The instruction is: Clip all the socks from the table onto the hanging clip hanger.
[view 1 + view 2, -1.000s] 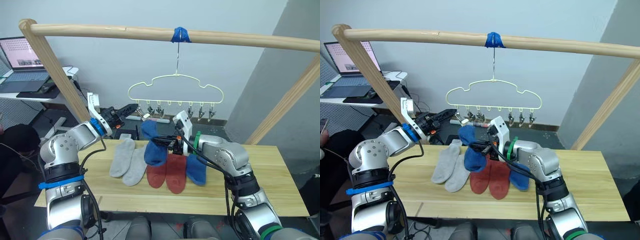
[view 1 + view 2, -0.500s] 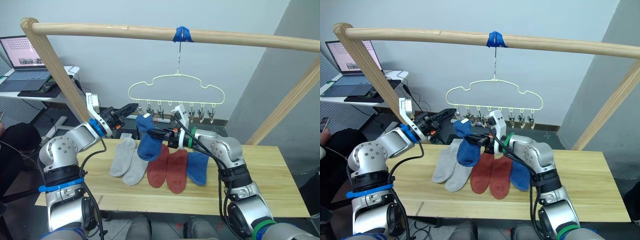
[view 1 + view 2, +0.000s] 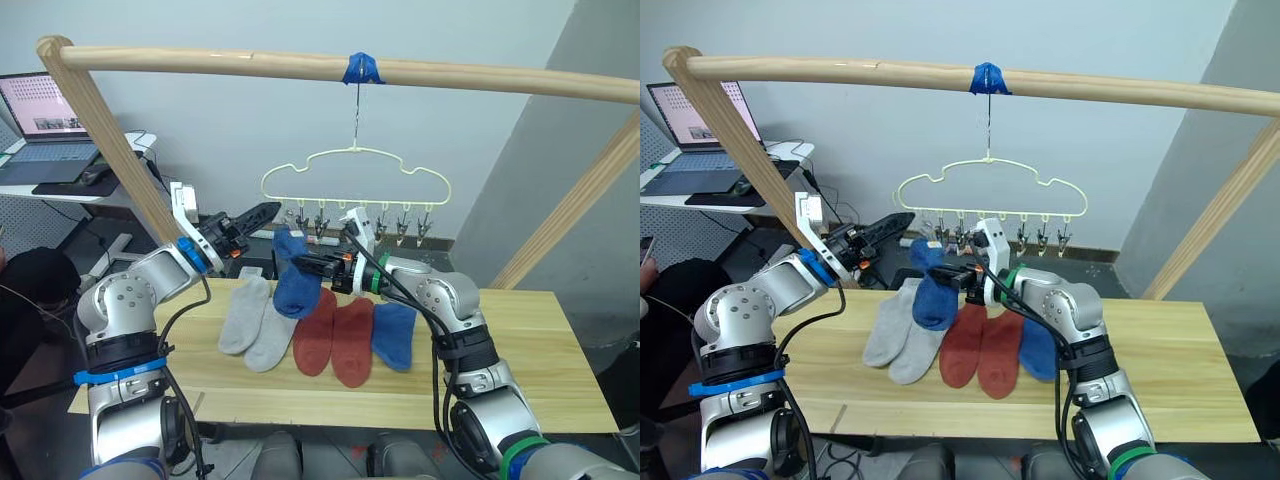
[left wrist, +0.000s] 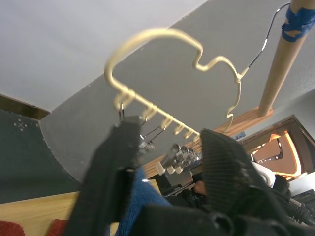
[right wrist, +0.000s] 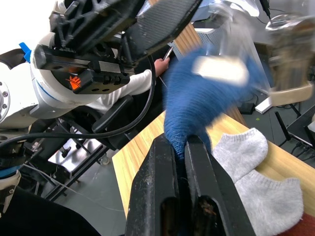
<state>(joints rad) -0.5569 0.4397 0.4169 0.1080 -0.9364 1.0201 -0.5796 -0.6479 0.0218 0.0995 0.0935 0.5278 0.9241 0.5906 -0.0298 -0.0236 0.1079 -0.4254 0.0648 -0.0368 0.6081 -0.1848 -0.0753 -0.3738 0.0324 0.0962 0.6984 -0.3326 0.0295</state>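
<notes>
— How is the table laid out?
— Five socks are laid in a row near its far edge, across the middle. A sixth sock is held above that row, just below the clips.
— And the clip hanger?
— It is hung from the pole above the far edge. A laptop is set on a desk beyond the left end.

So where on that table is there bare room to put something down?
The table is bare on the robot's right, past the blue sock, and along the near edge. The middle is crowded: grey socks and red socks lie side by side.
</notes>
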